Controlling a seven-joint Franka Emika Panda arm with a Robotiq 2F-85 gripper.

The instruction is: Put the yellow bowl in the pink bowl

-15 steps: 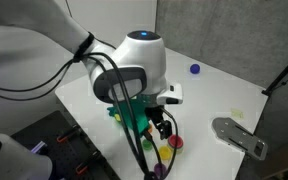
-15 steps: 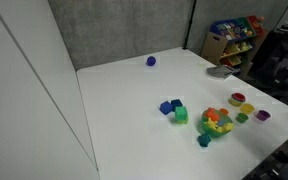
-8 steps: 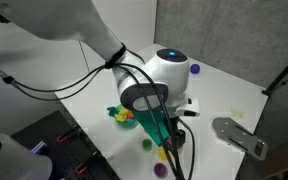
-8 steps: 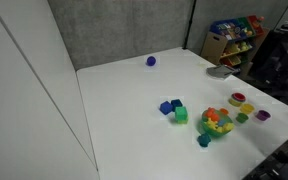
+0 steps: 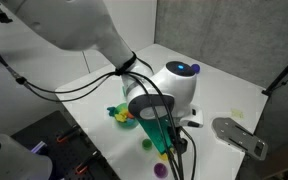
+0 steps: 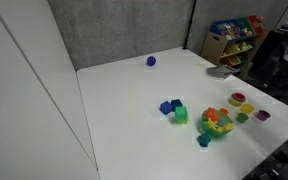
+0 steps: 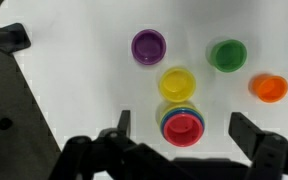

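Wrist view, item one: yellow bowl point(image 7: 178, 82), upright on the white tabletop point(image 7: 79, 70), empty and untouched. It sits just beside the pink bowl point(image 7: 184, 128), nearly rim to rim.

Item two: pink bowl, mouth up, apparently seated in a bluish rim beneath it; I cannot tell what that is.

Item three: gripper point(image 7: 184, 126), jaws spread wide and holding nothing. It hovers with the pink bowl between its fingers rather than the yellow one. I judge I am a little off target and must shift towards the yellow bowl before descending.

Surroundings: purple bowl point(image 7: 149, 45), green bowl point(image 7: 227, 55), orange round piece point(image 7: 269, 88). All stand apart from the yellow bowl, leaving finger room on either side of it.

The wide opening suits a grasp across the rim. Transfer not begun; I expect a short lift will do, since the target is adjacent.
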